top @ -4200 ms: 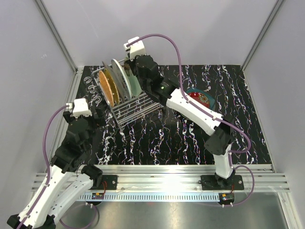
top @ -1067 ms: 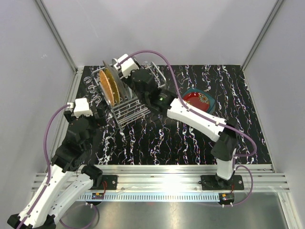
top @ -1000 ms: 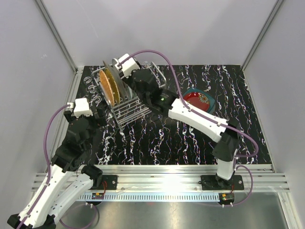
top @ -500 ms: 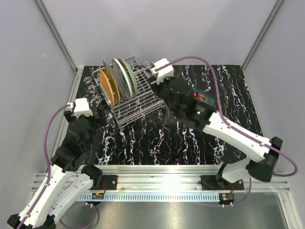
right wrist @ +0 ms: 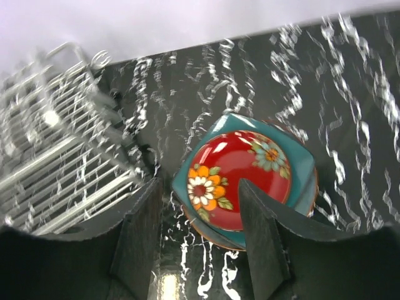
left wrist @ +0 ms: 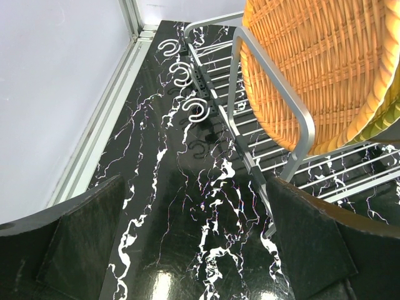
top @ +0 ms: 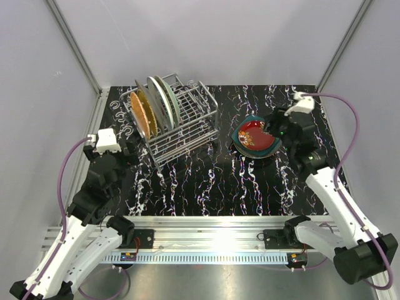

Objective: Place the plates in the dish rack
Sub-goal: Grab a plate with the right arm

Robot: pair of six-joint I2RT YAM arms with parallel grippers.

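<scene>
Five plates stand upright in the dish rack, far left: orange woven plate, yellow woven plate, two grey plates, pale green plate. The right gripper was at the rack a second ago and now hovers over the red flowered plate stacked on a teal plate, right side, jaws parted, empty. The left gripper is spread wide, empty, beside the rack's left end.

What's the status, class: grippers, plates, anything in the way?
Left gripper open, empty, beside dish rack. Right gripper open above red plate. Five plates racked. Nothing in the way.
</scene>
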